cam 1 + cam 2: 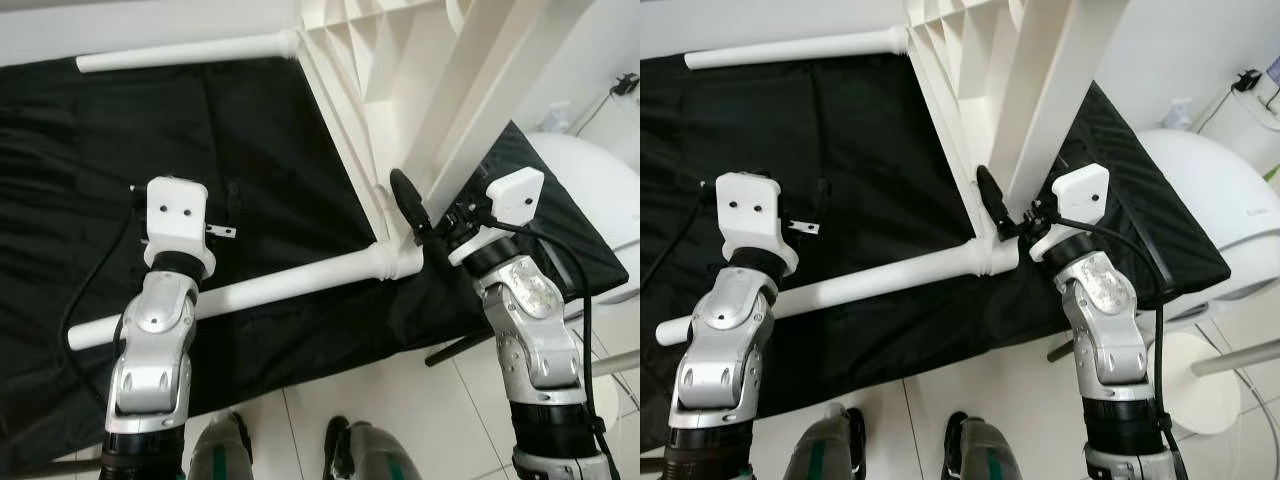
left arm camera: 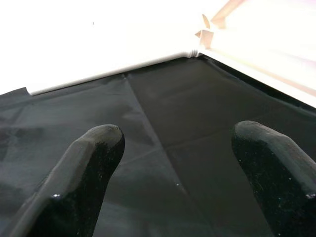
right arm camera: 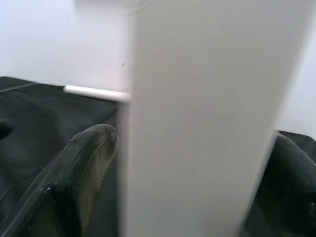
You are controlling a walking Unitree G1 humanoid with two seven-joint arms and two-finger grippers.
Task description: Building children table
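A white plastic children's table [image 1: 400, 70] lies tipped on a black cloth [image 1: 250, 150], two round white legs [image 1: 300, 282] screwed into its corners. The right end effector [image 3: 192, 148] straddles the table's flat white edge, fingers [image 3: 84, 163] on either side. The left end effector [image 2: 173, 148] hovers over the cloth, spread wide and holding nothing.

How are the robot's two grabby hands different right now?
The left gripper has its fingers spread wide with nothing between them, above the black cloth. The right gripper has the table's flat white edge between its fingers.

The left gripper hangs apart from the white table parts, while the right gripper is up against the table frame, near where the near leg joins.

Both have two long black fingers on a silver arm.
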